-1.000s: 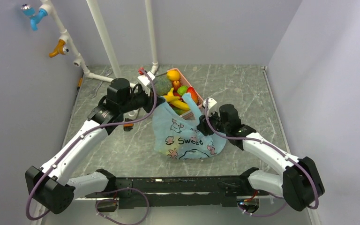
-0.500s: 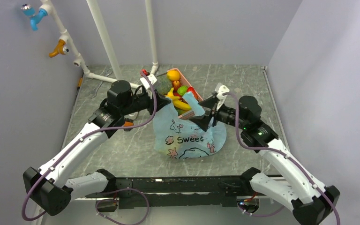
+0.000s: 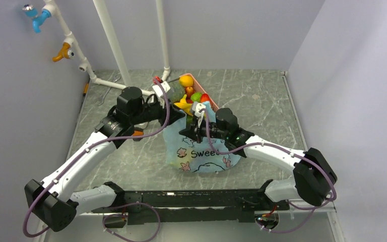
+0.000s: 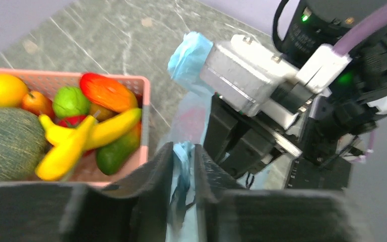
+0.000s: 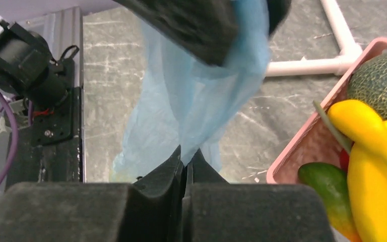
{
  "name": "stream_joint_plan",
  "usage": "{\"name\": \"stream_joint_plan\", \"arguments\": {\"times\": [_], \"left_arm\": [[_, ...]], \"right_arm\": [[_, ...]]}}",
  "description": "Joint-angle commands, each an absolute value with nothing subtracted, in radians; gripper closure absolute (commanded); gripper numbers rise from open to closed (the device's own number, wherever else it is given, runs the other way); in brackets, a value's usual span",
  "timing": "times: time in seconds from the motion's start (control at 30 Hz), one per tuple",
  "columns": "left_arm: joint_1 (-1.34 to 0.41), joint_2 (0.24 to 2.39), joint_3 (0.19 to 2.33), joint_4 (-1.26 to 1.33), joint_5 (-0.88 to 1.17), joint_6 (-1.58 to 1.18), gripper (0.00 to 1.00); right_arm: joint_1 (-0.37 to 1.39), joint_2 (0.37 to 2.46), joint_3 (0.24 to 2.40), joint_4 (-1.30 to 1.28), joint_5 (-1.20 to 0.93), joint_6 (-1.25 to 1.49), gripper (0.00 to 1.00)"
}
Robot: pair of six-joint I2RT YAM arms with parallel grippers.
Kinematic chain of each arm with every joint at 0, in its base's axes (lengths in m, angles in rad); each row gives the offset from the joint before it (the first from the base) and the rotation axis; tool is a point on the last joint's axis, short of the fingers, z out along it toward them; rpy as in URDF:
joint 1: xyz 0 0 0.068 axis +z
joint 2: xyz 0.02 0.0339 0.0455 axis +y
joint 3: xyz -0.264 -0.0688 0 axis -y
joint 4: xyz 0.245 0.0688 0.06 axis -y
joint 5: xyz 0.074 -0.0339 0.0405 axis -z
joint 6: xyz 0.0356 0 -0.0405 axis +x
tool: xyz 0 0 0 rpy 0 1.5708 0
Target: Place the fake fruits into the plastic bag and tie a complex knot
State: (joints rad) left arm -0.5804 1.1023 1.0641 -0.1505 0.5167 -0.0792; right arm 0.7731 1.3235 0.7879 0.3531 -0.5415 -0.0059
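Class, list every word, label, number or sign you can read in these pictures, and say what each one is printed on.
"Sweet": printed in dark letters on the front of the blue bag, seen in the top view.
No other words, numbers or labels can be read in any view; neither wrist view shows writing.

Light: bright, even | shadows: soft | wrist views: near foreground blurred

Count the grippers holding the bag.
2. The left gripper is loosening its jaws on a bunched strip of the bag near the basket; the right gripper pinches the bag's film opposite it.
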Motion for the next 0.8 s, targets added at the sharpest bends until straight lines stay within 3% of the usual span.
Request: {"name": "stream_joint_plan", "arguments": {"times": [0.0, 0.1, 0.17, 0.27, 0.4, 0.7, 0.77], "left_arm": [[-0.548, 1.057, 1.195, -0.357, 0.611, 0.108, 0.57], [-0.484, 1.049, 1.266, -0.583, 0.785, 0.365, 0.18], [-0.463, 1.05, 1.299, -0.714, 0.884, 0.547, 0.09], [-0.465, 1.09, 1.346, -0.903, 0.997, 0.817, 0.06], [-0.489, 1.191, 1.408, -1.0, 1.026, 0.933, 0.03], [-0.536, 1.325, 1.473, -1.071, 1.016, 1.128, 0.12], [-0.543, 1.34, 1.488, -1.117, 1.026, 1.188, 0.17]], "right_arm": [[0.779, 1.295, 0.709, 0.472, -0.584, -0.09, 1.0], [0.779, 1.267, 0.683, 0.44, -0.646, -0.137, 1.0], [0.78, 1.266, 0.685, 0.419, -0.694, -0.162, 1.0], [0.78, 1.272, 0.697, 0.4, -0.758, -0.195, 1.0], [0.779, 1.287, 0.721, 0.376, -0.817, -0.233, 1.0], [0.797, 1.298, 0.783, 0.268, -0.891, -0.407, 1.0], [0.796, 1.303, 0.795, 0.247, -0.893, -0.441, 1.0]]}}
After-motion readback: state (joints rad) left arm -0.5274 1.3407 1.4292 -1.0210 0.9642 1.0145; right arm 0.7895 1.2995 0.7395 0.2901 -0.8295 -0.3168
